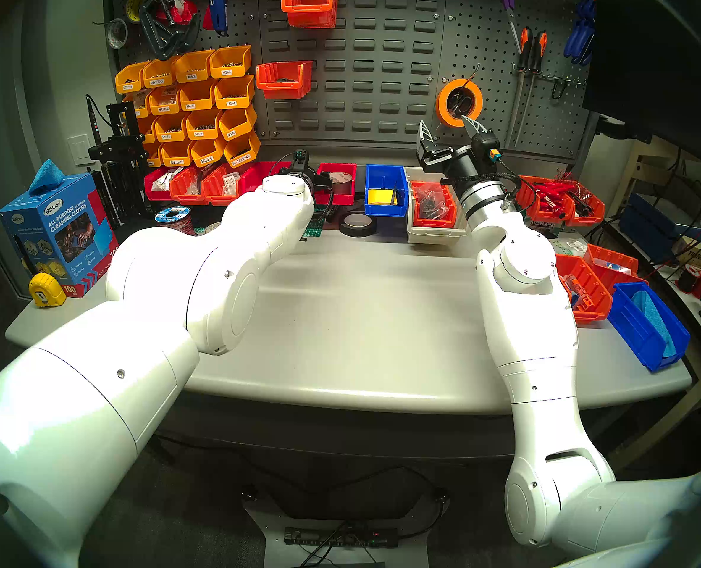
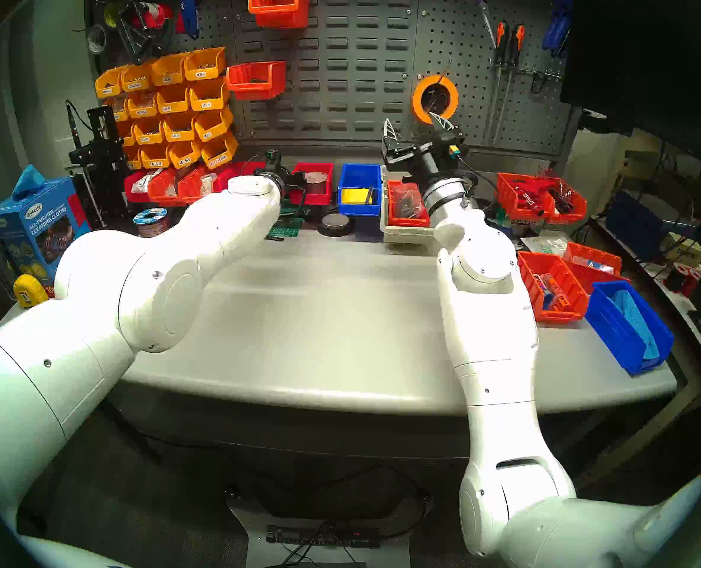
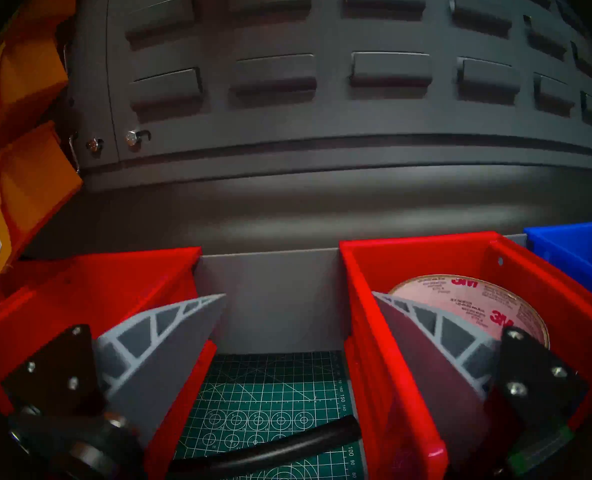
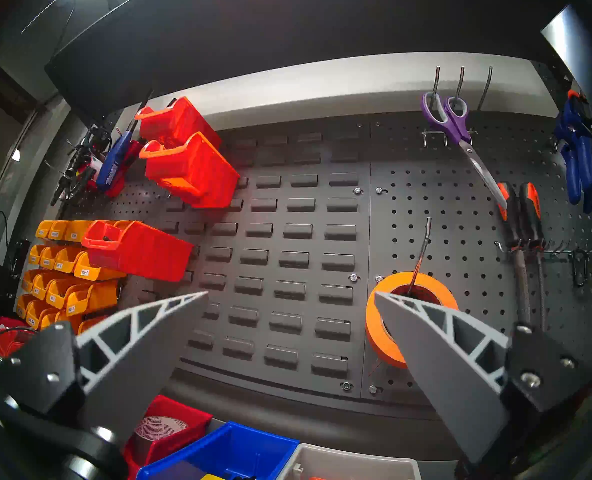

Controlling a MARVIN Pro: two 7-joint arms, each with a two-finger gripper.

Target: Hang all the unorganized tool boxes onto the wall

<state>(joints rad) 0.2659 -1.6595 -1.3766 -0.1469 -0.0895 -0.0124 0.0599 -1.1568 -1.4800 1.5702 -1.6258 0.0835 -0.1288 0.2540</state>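
Note:
My left gripper [image 3: 298,295] is open and low at the back of the table. Its left finger [image 3: 163,347] is over a bright red bin [image 3: 114,278]. Its right finger [image 3: 426,334] is inside another bright red bin [image 3: 408,261] [image 1: 336,182] that holds a 3M tape roll [image 3: 478,302]. My right gripper [image 1: 443,122] [image 4: 291,293] is open, empty and raised before the louvred wall [image 1: 365,75]. Three orange-red bins hang on the wall [image 4: 180,122] [image 4: 190,167] [image 4: 139,249]. Orange-red ribbed bins [image 1: 185,190] stand on the table at the left.
A green cutting mat [image 3: 270,399] lies between the two red bins. A blue bin [image 1: 385,190], a beige tray with an orange bin [image 1: 433,204], a black tape roll [image 1: 357,225] and more bins [image 1: 582,288] stand to the right. Orange tape [image 1: 459,102] hangs by my right gripper.

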